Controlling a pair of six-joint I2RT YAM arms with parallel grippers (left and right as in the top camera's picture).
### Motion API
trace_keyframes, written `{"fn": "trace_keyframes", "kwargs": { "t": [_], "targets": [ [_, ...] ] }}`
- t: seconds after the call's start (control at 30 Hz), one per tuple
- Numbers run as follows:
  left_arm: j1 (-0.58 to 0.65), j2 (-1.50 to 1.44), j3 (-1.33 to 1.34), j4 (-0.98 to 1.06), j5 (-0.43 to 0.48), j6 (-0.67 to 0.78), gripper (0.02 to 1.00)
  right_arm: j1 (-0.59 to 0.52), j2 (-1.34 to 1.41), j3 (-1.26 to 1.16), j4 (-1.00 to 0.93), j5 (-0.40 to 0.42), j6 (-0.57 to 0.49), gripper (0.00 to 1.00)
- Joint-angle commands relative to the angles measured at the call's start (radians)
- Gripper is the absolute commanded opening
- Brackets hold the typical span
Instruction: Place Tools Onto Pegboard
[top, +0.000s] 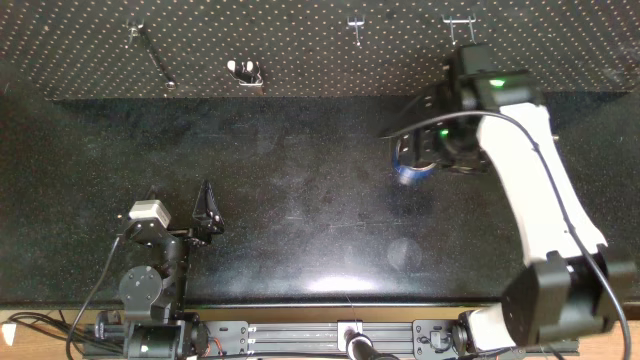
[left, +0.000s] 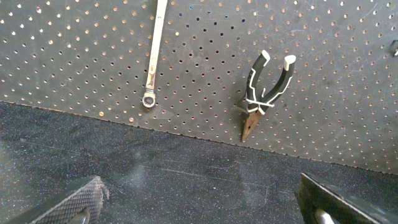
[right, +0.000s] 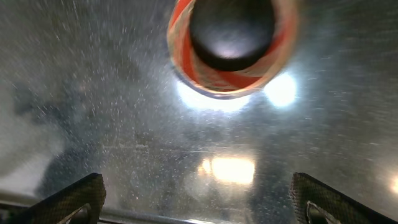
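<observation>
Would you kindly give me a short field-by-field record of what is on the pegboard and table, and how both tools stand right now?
Pegboard: a wrench and pliers hang on its left part; the hooks farther right are bare.
Table: a tape roll lies flat on it.
Left tool: open, holding nothing, near its base, facing the pegboard.
Right tool: open, above the table, with the tape roll ahead of it and not within its grasp.
Not yet done: the tape roll is not on the pegboard.
</observation>
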Motion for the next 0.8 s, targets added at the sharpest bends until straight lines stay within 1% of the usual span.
{"fn": "trace_keyframes", "kwargs": {
  "t": [0.03, 0.1, 0.13, 0.2, 0.27, 0.33, 0.4, 0.7, 0.73, 0.8],
  "targets": [
    [-0.003, -0.010, -0.002, -0.006, -0.008, -0.002, 0.996, 0.072, 0.117, 0.022, 0.021, -0.006, -0.048, 0.976],
    [-0.003, -0.010, -0.002, -0.006, -0.008, -0.002, 0.996, 0.090, 0.181, 0.057, 0.066, 0.032, -0.101, 0.976],
    [-0.003, -0.010, -0.002, -0.006, -0.008, -0.002, 0.996, 0.093, 0.223, 0.110, 0.067, 0.032, -0.163, 0.976],
    [-0.003, -0.010, -0.002, -0.006, -0.008, -0.002, 0.996, 0.094, 0.278, 0.186, 0.045, 0.047, -0.199, 0.976],
    [-0.003, -0.010, -0.002, -0.006, -0.008, -0.002, 0.996, 0.091, 0.333, 0.241, 0.036, 0.140, -0.210, 0.976],
    [-0.003, -0.010, -0.002, -0.006, -0.008, -0.002, 0.996, 0.090, 0.375, 0.272, 0.020, 0.142, -0.209, 0.976],
    [-0.003, -0.010, -0.002, -0.006, -0.008, -0.002, 0.996, 0.093, 0.399, 0.272, 0.010, 0.115, -0.209, 0.976],
    [-0.003, -0.010, -0.002, -0.006, -0.008, -0.002, 0.996, 0.129, 0.507, 0.272, 0.032, 0.114, -0.204, 0.980],
    [-0.003, -0.010, -0.002, -0.006, -0.008, -0.002, 0.996, 0.129, 0.509, 0.272, 0.035, 0.114, -0.201, 1.000],
    [-0.003, -0.010, -0.002, -0.006, -0.008, -0.002, 0.996, 0.129, 0.510, 0.272, 0.035, 0.114, -0.201, 0.961]
  ]
}}
